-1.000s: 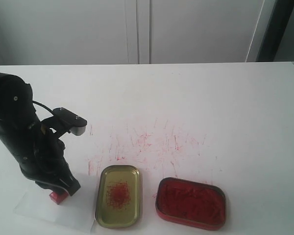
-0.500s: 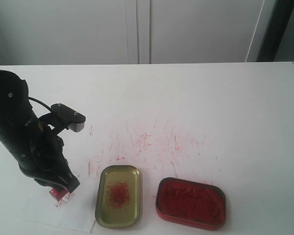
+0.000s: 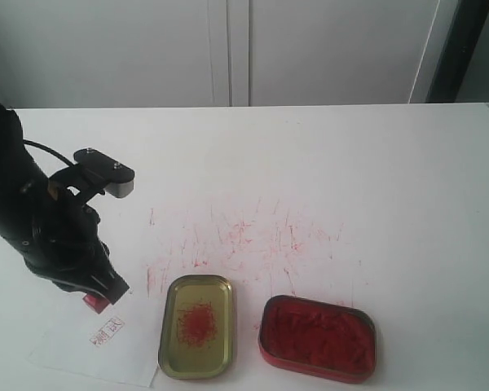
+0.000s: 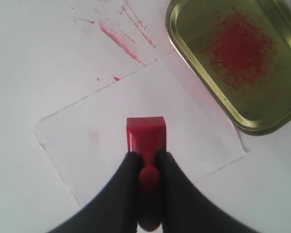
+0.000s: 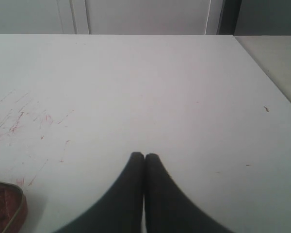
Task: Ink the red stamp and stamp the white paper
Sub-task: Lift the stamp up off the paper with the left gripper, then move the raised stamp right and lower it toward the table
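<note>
Stamping looks done: a red imprint (image 3: pixel 107 330) marks the white paper (image 3: pixel 73 350) at the table's (image 3: pixel 350 163) front-left corner, the left gripper (image 4: pixel 146 156) clamping the red stamp (image 4: pixel 145 135) above it.

Left arm (image 3: pixel 33 228): a bulky casing in glossy black, its shell dotted with a few small pale marks that look like screw heads. A thin black cable (image 3: pixel 45 151) curves to a boxy wrist camera (image 3: pixel 104 171), black with a grey face. The left gripper (image 4: pixel 146 155) carries matte black fingers (image 4: pixel 119 194) tapering to rounded tips; the right gripper (image 5: pixel 144 156) shows the same smooth, dark, curved fingers (image 5: pixel 128 199).
</note>
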`<action>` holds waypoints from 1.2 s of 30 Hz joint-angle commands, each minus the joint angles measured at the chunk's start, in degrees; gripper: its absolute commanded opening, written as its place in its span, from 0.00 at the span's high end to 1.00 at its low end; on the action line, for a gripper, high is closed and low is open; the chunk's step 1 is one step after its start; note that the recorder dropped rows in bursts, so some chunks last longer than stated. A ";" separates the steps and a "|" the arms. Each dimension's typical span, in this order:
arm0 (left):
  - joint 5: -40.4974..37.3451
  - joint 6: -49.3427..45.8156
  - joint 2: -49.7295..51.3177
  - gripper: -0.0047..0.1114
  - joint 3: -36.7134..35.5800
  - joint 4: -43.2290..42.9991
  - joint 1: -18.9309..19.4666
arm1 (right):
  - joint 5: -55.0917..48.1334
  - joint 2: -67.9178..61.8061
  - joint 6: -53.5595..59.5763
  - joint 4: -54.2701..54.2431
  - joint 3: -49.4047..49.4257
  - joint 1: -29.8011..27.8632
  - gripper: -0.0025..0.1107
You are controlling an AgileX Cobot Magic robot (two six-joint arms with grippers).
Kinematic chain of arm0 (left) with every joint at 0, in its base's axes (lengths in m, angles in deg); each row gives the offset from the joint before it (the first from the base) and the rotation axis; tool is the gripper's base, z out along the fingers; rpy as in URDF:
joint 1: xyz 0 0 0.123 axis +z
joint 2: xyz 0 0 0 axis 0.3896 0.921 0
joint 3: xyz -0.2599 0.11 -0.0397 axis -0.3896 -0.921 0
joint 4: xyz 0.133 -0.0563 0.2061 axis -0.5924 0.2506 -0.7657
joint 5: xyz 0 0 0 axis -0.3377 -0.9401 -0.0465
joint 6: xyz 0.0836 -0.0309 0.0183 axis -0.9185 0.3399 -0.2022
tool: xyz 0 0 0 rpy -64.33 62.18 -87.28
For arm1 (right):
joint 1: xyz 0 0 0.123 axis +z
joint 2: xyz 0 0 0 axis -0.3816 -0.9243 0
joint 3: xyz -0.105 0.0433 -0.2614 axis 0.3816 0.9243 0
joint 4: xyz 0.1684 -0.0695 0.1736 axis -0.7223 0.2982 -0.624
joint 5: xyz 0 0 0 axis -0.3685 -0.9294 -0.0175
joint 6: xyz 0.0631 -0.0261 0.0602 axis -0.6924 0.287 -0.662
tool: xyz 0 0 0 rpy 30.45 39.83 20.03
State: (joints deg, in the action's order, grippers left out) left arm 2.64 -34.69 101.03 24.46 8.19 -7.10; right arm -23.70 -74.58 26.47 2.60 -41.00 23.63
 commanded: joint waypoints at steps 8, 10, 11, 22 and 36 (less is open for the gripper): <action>-3.00 -2.71 -0.73 0.96 8.38 6.18 0.11 | 0.85 0.28 -0.11 0.20 0.31 0.11 0.98; -2.90 -5.44 -0.49 0.96 9.61 10.27 0.21 | 0.85 0.28 -0.11 0.20 0.31 0.11 0.98; -2.81 -7.07 -0.49 0.96 10.02 12.37 0.22 | 0.85 0.28 -0.11 0.20 0.31 0.11 0.98; -3.30 -10.43 3.60 0.96 15.30 19.06 0.22 | 0.85 0.28 -1.47 0.20 0.31 0.11 0.98; -18.46 -22.63 17.09 0.96 26.26 32.89 9.31 | 0.85 0.28 -1.47 0.20 0.31 0.11 0.98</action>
State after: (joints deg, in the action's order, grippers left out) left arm -10.91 -54.05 116.00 48.81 37.79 -0.99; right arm -23.70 -74.58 25.15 2.60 -41.00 23.63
